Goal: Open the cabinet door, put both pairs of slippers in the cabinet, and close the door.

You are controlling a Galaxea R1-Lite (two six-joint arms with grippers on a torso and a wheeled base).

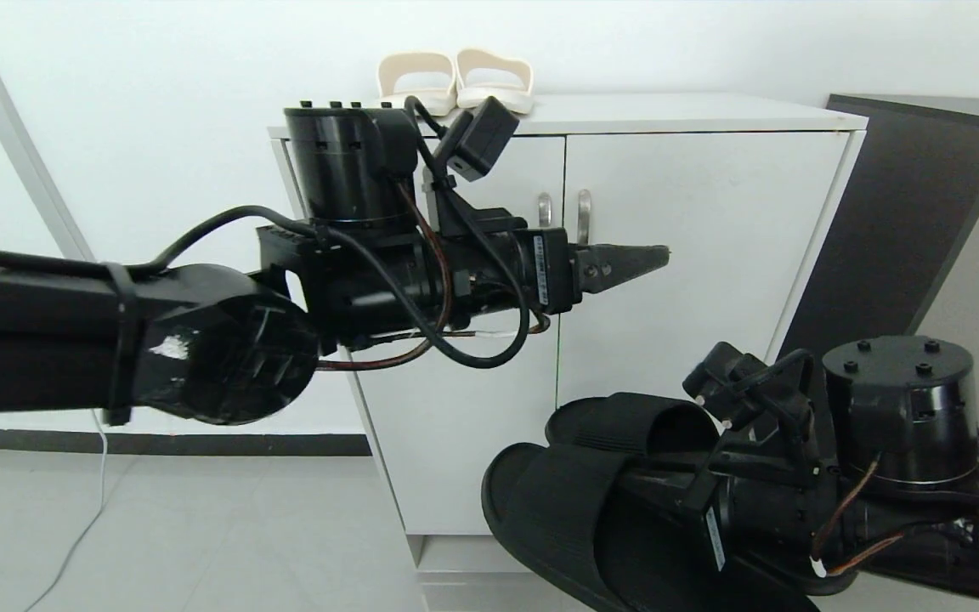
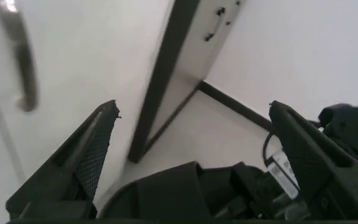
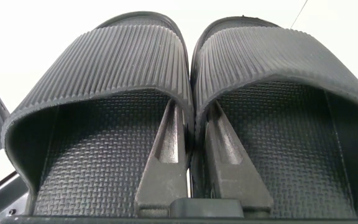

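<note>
The white cabinet (image 1: 710,255) has both doors shut, with two metal handles (image 1: 583,212) side by side at the middle seam. A cream pair of slippers (image 1: 455,78) rests on its top. My left gripper (image 1: 655,252) hovers open in front of the right door, just right of and slightly below the handles; one handle (image 2: 20,62) lies beyond its spread fingers (image 2: 89,158). Lower right, my right gripper (image 3: 188,155) is shut on the black pair of slippers (image 1: 566,501). Its fingers (image 3: 163,155) sit under the straps and pinch the inner sides together.
Another cabinet with a dark grey side and top stands to the right of the white one. A thin cable (image 1: 73,527) trails over the pale floor at the left. A black baseboard (image 1: 200,444) runs along the white wall behind.
</note>
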